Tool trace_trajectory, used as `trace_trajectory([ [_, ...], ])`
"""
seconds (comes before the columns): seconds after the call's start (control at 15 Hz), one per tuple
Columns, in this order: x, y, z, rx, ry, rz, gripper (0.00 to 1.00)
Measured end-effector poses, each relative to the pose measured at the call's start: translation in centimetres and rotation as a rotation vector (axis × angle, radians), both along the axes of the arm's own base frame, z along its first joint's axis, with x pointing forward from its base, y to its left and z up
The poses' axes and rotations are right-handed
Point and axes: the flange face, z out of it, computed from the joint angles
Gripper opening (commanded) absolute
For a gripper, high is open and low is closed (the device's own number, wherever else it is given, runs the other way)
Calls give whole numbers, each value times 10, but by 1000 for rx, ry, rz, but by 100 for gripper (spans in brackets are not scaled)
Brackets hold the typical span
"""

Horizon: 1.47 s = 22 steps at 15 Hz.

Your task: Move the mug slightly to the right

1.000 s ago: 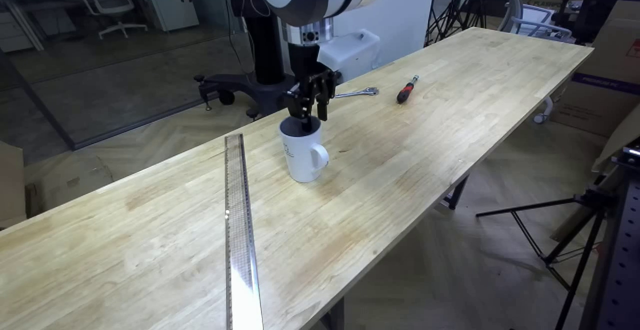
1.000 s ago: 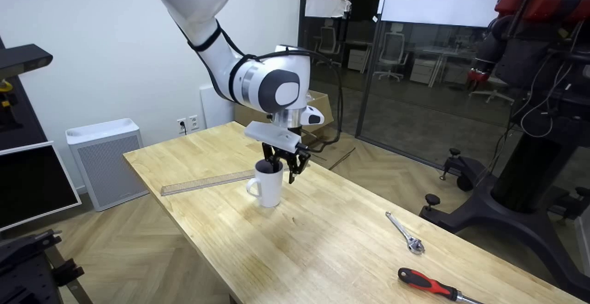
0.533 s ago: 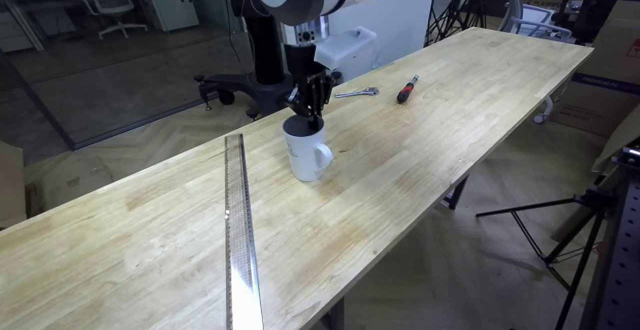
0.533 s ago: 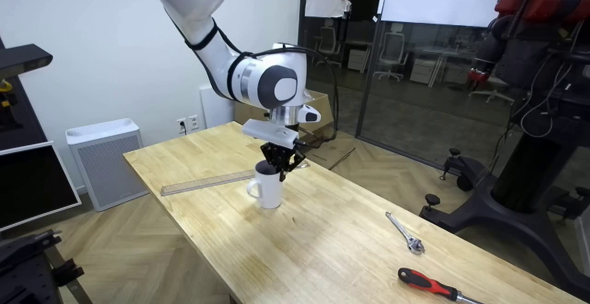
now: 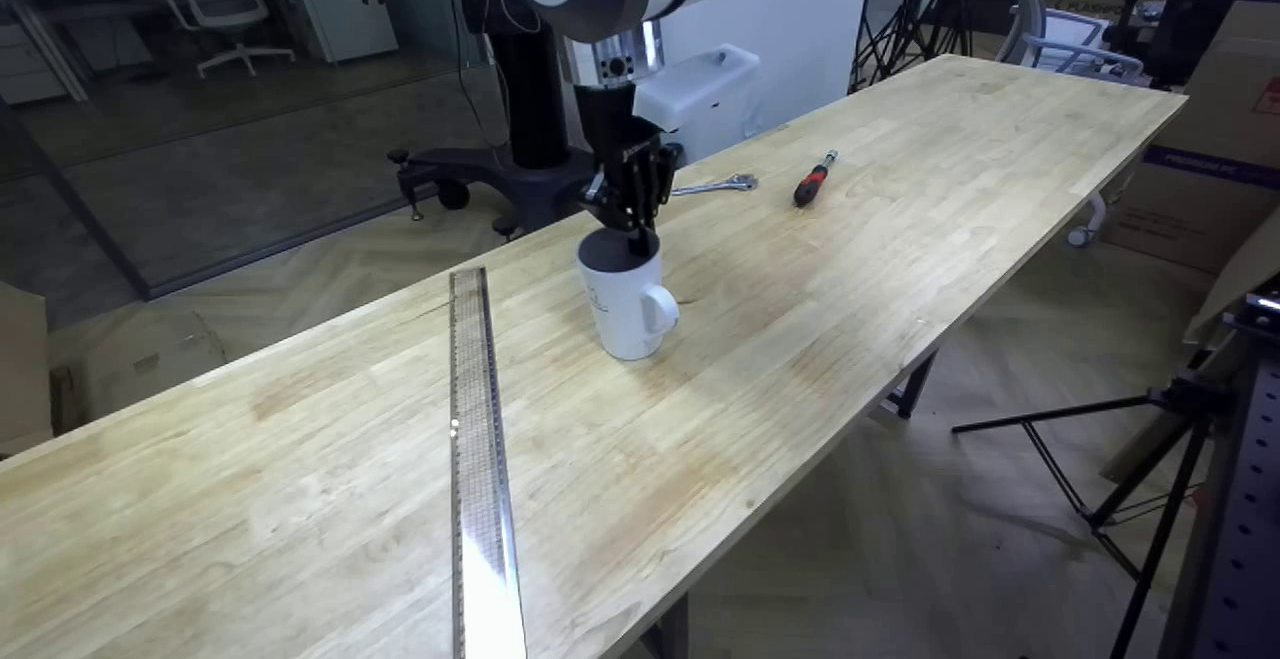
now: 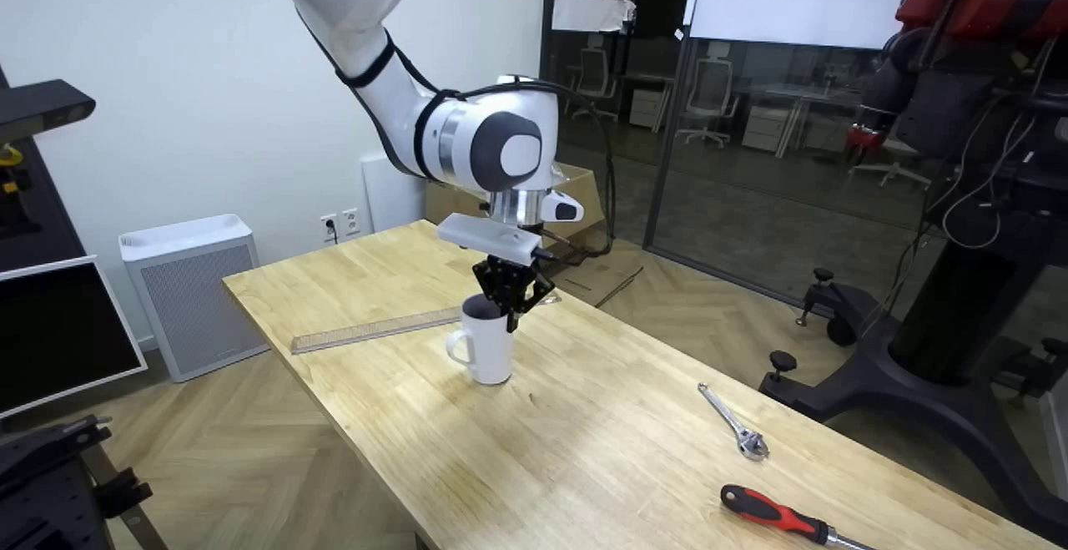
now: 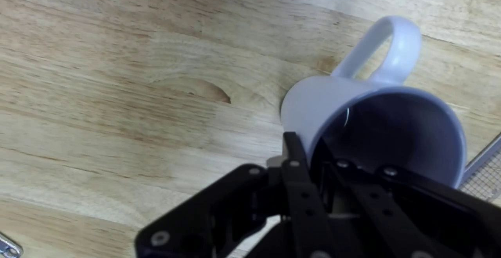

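The white mug point(image 5: 620, 314) is upright at the table's middle in both exterior views, its handle point(image 5: 661, 310) to the right in the first and to the left in the second. From above, in the wrist view, the mug point(image 7: 313, 97) shows its dark bluish interior and its loop handle point(image 7: 403, 50). My gripper point(image 6: 507, 315) comes down from above, shut on the mug's wall. One of its fingers point(image 7: 294, 148) presses on the outside while the opposite finger reaches inside past the rim, its tip lost in shadow. The mug's base rests on the table.
A long clear ruler point(image 5: 480, 459) lies across the wooden table point(image 5: 820, 339) to one side of the mug. Toward the opposite side are an adjustable wrench point(image 6: 738, 425) and a red-and-black screwdriver point(image 6: 776, 515).
The gripper has gone from spread fingers to shut on the mug's wall. The mug has shifted a little away from the ruler, toward the wrench and screwdriver side, with the arm following.
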Motion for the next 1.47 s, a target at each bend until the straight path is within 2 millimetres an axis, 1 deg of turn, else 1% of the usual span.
trace_trajectory([
  [0.2, -4, -17, 0, -3, 6, -49, 2],
  [0.53, -18, -59, 0, 1, 11, -154, 2],
  [0.87, -39, -96, -2, 26, -3, -267, 2],
  [1.07, -52, -111, -2, 32, -16, -316, 2],
  [1.13, -56, -114, -2, 32, -20, -325, 9],
  [1.2, -60, -116, -2, 31, -22, -333, 34],
  [1.27, -63, -117, -2, 31, -25, -341, 36],
  [1.33, -66, -118, -2, 31, -26, -349, 41],
  [1.47, -70, -120, 2, 32, -37, -364, 55],
])
